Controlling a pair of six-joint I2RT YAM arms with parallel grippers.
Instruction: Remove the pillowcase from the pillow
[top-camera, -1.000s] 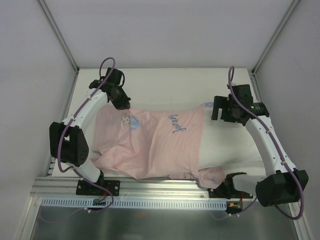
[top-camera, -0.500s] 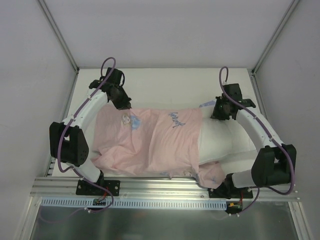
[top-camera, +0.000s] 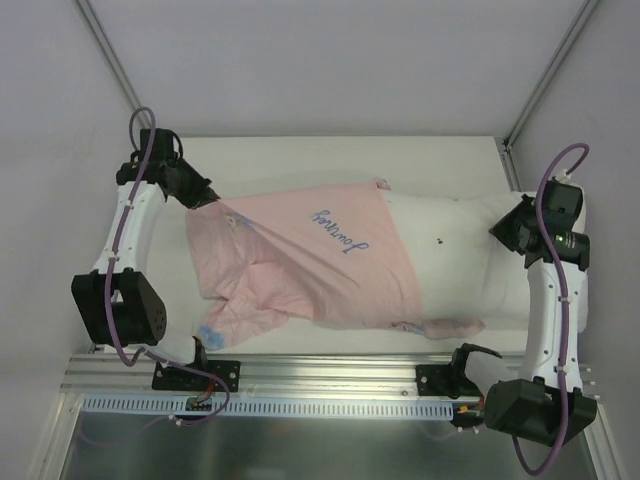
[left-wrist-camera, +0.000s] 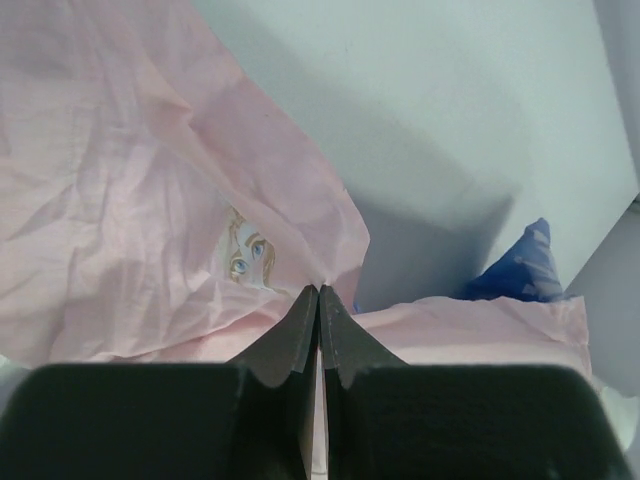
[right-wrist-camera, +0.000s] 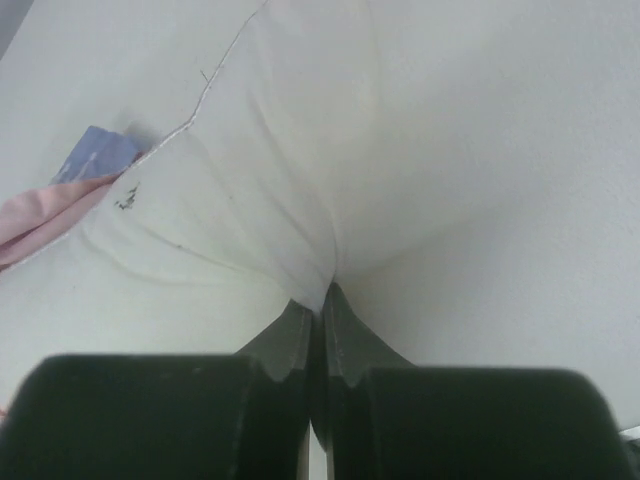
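Top external view, from the near edge outward: the aluminium rail (top-camera: 330, 380) runs along the front. Just beyond it the pillowcase (top-camera: 320, 265) lies pink side up across the left and middle of the table (top-camera: 330, 160). It is rumpled at its near left corner, where a bit of blue print shows. The pillow (top-camera: 455, 255) sticks out of its right-hand opening — roughly the right half of the white cushion is bare, and the rest is covered by the fabric. A line of blue script (top-camera: 337, 230) crosses the pink cloth near the middle.

Further back, the left gripper (top-camera: 207, 200) sits at the far left corner of the pillowcase. Its wrist camera shows the two fingers pressed together with pink fabric pinched between the tips. A small blonde cartoon face (left-wrist-camera: 248, 256) is printed just beside them.

At the right end, the right gripper (top-camera: 507, 228) meets the pillow's edge — in its wrist view the fingers are closed tight on a fold of white cushion, which puckers into the tips. A small blue tag (right-wrist-camera: 100, 152) sits off to the left along the seam.
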